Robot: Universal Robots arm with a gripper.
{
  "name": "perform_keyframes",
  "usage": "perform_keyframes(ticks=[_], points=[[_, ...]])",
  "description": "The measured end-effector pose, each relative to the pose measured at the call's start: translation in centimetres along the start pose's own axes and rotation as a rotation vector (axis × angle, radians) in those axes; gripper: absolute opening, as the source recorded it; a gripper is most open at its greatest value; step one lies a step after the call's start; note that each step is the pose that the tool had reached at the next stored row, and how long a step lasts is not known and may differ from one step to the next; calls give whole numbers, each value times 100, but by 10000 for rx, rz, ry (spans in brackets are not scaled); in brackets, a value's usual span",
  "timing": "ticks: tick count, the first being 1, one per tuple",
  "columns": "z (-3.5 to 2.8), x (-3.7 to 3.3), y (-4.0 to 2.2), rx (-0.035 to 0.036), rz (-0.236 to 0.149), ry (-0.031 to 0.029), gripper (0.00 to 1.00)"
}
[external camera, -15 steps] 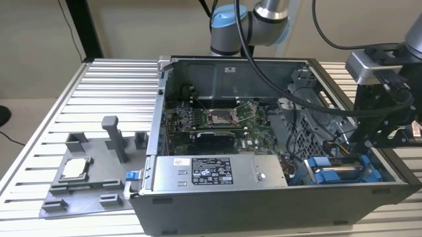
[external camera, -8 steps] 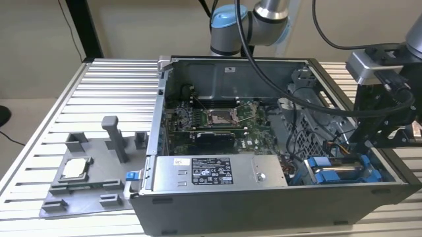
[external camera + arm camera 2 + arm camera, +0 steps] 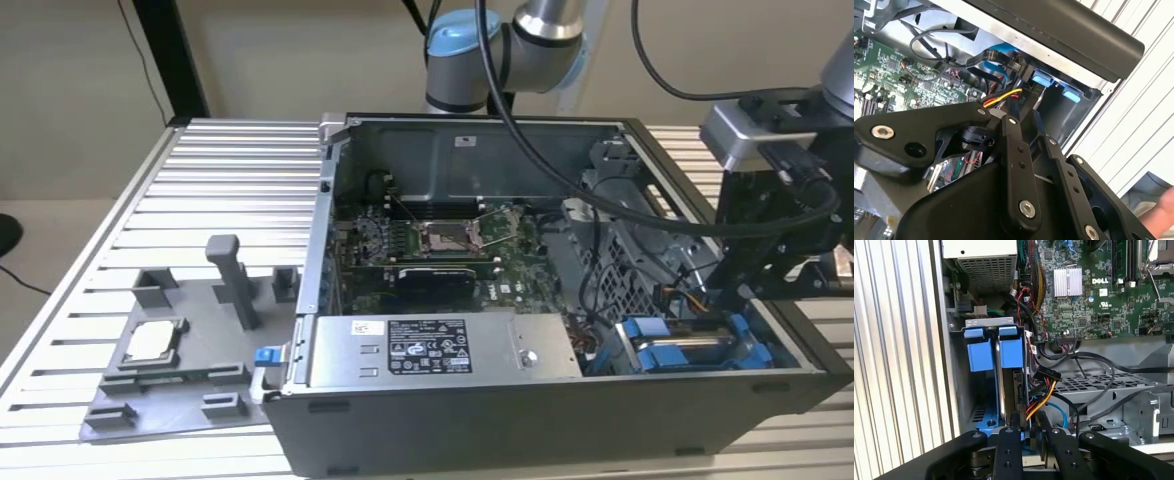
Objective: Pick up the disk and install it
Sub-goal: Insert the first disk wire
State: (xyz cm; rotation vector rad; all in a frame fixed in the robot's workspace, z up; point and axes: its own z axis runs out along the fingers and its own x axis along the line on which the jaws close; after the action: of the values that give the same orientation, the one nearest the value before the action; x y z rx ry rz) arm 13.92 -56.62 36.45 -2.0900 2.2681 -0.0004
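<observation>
First wrist view: fingers [image 3: 1026,432] clenched on the disk [image 3: 1010,375] — upright in the computer case [image 3: 946,340] bay.

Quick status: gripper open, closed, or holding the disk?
Gripper: closed on the disk, which stands in the case's blue drive bay.

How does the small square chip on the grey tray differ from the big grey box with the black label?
The chip is small and square; the box is large and oblong. The chip lies on the tray outside the case; the box sits inside it. Only the box bears a black label. Both are silver-grey.
</observation>
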Motion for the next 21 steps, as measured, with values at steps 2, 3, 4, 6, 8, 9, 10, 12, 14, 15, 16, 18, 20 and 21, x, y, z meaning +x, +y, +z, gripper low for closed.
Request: perform_keyframes(ticks=[2, 3, 4, 6, 8, 9, 10, 12, 14, 15, 16, 18, 20, 21], points=[[0, 0, -10, -4, -11, 0, 100], [2, -1, -30, -14, -14, -2, 100], [2, -4, -56, -28, -16, -4, 100], [5, -8, -114, -63, -21, -8, 100], [8, -12, -159, -80, -20, -8, 100], [10, -13, -172, -83, -7, -8, 100], [11, -14, -180, -102, 9, -6, 100], [12, -15, -196, -357, 25, 18, 100], [16, -18, -227, -688, 39, 46, 100], [21, -19, -252, -770, 41, 44, 100], [27, -22, -282, -803, 43, 20, 100], [38, -26, -342, -840, 44, -59, 100], [48, -28, -368, -897, 47, -136, 100], [50, -29, -374, -936, 49, -165, 100]])
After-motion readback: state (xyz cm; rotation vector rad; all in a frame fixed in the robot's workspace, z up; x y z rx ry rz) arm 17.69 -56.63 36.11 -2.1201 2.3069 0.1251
